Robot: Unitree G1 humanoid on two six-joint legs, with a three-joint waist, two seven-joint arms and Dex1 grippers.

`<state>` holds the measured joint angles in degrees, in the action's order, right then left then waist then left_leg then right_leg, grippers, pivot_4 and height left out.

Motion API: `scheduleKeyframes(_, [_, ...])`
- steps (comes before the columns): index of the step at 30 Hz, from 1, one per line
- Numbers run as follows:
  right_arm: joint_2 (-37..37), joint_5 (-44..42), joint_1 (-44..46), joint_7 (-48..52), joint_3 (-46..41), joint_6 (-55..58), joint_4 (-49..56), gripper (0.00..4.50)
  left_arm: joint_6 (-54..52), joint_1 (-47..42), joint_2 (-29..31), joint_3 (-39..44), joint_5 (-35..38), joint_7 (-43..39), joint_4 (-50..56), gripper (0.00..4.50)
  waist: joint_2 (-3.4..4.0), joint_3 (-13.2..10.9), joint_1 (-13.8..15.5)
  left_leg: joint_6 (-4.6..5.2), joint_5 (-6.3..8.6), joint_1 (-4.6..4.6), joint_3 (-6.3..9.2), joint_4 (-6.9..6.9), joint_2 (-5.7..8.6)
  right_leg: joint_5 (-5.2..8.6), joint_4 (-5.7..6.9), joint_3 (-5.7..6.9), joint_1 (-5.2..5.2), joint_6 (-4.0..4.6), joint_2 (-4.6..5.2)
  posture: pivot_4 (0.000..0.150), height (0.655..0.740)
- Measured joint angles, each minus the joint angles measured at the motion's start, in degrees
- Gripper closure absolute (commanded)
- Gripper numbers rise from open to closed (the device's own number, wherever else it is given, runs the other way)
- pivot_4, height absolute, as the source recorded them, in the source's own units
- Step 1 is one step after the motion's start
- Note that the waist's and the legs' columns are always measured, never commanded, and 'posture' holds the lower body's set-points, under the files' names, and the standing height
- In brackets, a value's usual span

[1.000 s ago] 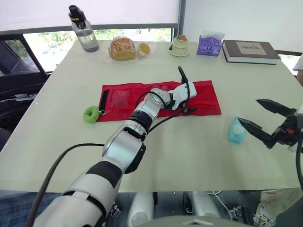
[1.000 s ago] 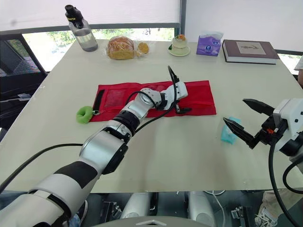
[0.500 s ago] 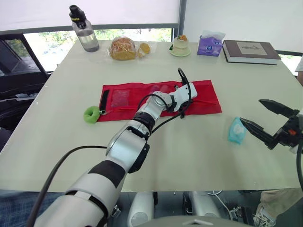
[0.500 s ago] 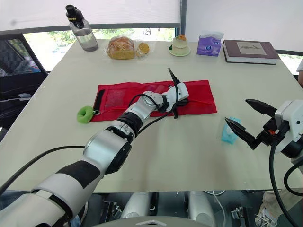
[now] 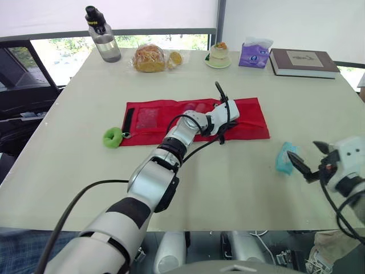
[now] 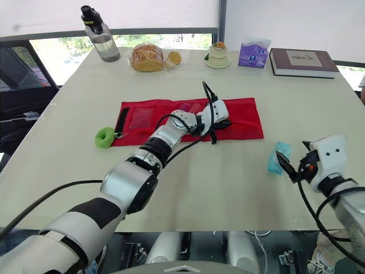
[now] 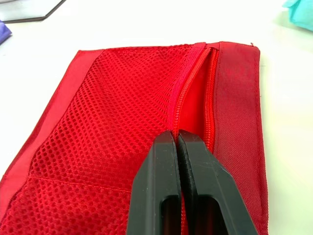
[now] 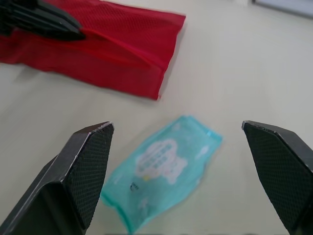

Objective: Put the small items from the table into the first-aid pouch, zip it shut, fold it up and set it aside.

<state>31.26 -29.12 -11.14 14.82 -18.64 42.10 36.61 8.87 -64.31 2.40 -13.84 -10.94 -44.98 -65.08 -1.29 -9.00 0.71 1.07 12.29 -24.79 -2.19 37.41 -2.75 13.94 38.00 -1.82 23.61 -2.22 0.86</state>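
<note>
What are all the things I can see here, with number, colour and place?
first-aid pouch: 1, red, table middle
ring: 1, green, at pouch's left end
packet: 1, teal, right of pouch
bottle: 1, clear, black cap, far left
bread: 1, brown, beside bottle
pastry: 1, yellowish, beside bread
dessert: 1, pale, far middle
tissue pack: 1, purple, beside dessert
book: 1, dark, far right
table: 1, pale
left gripper: fingers shut on pouch's zip
right gripper: fingers open above packet
</note>
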Motion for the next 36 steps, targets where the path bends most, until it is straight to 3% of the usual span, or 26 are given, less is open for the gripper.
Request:
scheduleKeyframes(8, [-9.16, 4.37, 0.89, -9.44, 7.06, 6.01, -1.77, 0.00, -0.59, 0.18, -0.49, 0.01, -0.02, -0.36, 0.93, 4.37, 0.01, 0.01, -0.03, 0.00, 0.00, 0.01, 0.00, 0.02, 0.01, 0.00, 0.01, 0.00, 0.00, 0.00, 0.01, 0.150, 0.7400])
scheduleKeyframes(11, [-10.90, 6.03, 1.65, -11.31, 7.73, 6.50, -1.97, 0.83, -0.65, 0.18, -0.52, 0.02, -0.02, -0.38, 0.93, 4.50, 0.02, 0.01, -0.04, 0.00, 0.00, 0.00, 0.01, 0.02, 0.01, 0.00, 0.01, 0.01, 0.00, -0.01, 0.00, 0.150, 0.7400])
scheduleKeyframes(13, [-11.09, 6.91, 1.79, -11.59, 7.97, 6.49, -1.96, 1.74, -0.66, 0.18, -0.52, 0.02, -0.02, -0.44, 0.95, 4.50, 0.02, 0.01, 0.02, 0.00, 0.00, -0.01, 0.01, 0.02, 0.01, 0.00, 0.00, 0.01, -0.01, -0.01, 0.01, 0.150, 0.7400])
scheduleKeyframes(14, [-11.09, 7.43, 1.83, -11.57, 8.14, 6.47, -1.96, 2.41, -0.66, 0.18, -0.52, 0.02, -0.02, -0.49, 0.96, 4.50, 0.02, 0.01, 0.00, 0.00, 0.00, -0.01, 0.00, 0.02, 0.01, 0.00, -0.01, 0.01, -0.01, -0.01, 0.01, 0.150, 0.7400])
scheduleKeyframes(18, [-9.37, 9.02, 1.73, -10.25, 8.34, 5.47, -1.84, 4.03, -0.67, 0.18, -0.76, 0.02, -0.02, -1.04, 1.28, 4.50, 0.02, 0.01, 0.01, 0.00, 0.00, 0.00, 0.01, 0.02, 0.02, 0.00, 0.00, 0.01, -0.01, -0.01, 0.01, 0.150, 0.7400])
scheduleKeyframes(20, [-8.34, 9.64, 1.55, -9.06, 8.24, 4.74, -1.84, 4.43, -0.72, 0.18, -0.84, 0.07, -0.01, -1.12, 1.46, 4.50, 0.02, 0.01, -0.01, 0.00, 0.00, 0.00, 0.01, 0.02, 0.02, 0.00, 0.00, 0.01, -0.01, -0.02, 0.01, 0.150, 0.7400])
scheduleKeyframes(29, [-3.02, 2.12, 3.14, 1.93, 7.70, 7.84, 0.55, 4.43, -1.01, 0.19, -1.52, 0.40, 0.51, -1.45, 1.50, 4.50, 0.01, 0.01, -0.08, 0.00, 0.00, 0.00, 0.06, 0.02, 0.02, 0.00, 0.01, 0.03, -0.01, -0.01, 0.00, 0.150, 0.7400])
scheduleKeyframes(31, [-3.32, -2.97, 7.66, 2.75, 7.39, 14.07, 2.02, 4.43, -1.04, 0.49, -2.12, 0.54, 1.37, -2.34, 1.97, 4.50, 0.01, 0.01, -0.11, 0.00, 0.00, 0.01, 0.06, 0.02, 0.02, 0.00, 0.01, 0.04, -0.02, -0.01, 0.00, 0.150, 0.7400])
scheduleKeyframes(36, [-5.07, -5.16, 15.89, -0.14, 6.94, 22.29, -2.99, 4.43, -2.16, 1.46, -3.49, 1.95, 3.75, -4.62, 4.21, 4.50, 0.01, 0.01, 0.12, 0.01, 0.00, -0.06, 0.15, 0.03, 0.05, -0.01, 0.01, 0.06, -0.03, 0.01, 0.00, 0.150, 0.7400])
